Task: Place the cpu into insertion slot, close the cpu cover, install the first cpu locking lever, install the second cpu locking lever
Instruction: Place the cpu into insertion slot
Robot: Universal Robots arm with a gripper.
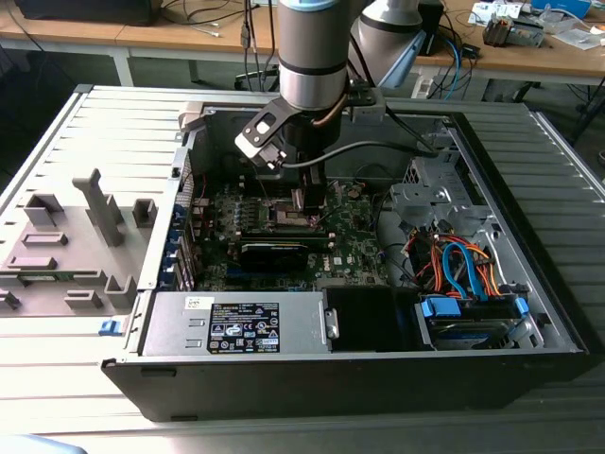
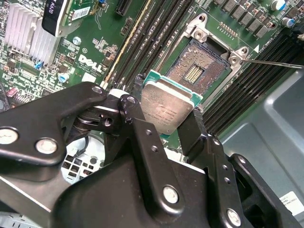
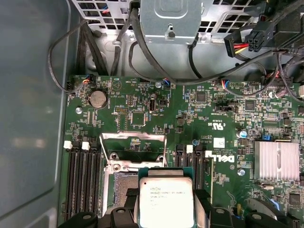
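In the exterior view the gripper [image 1: 304, 197] tip is hard to see, bc it's small & in shadow. The arm is hanging straight down from 12 o'clock into the open pc case [image 1: 331, 378], w/ the silver power box [image 1: 236, 326] at about 7 o'clock from the gripper. In the second wrist view the black fingers [image 2: 190, 130] are pinching the cpu [image 2: 166, 107] by two sides, shiny top facing up, & hiding bits of its edges. The cpu is hovering just beside the insertion slot [image 2: 197, 71], not in it yet. In the first wrist view the cpu is covering part of the slot, & the cpu cover [image 3: 133, 137] is standing open next to it.
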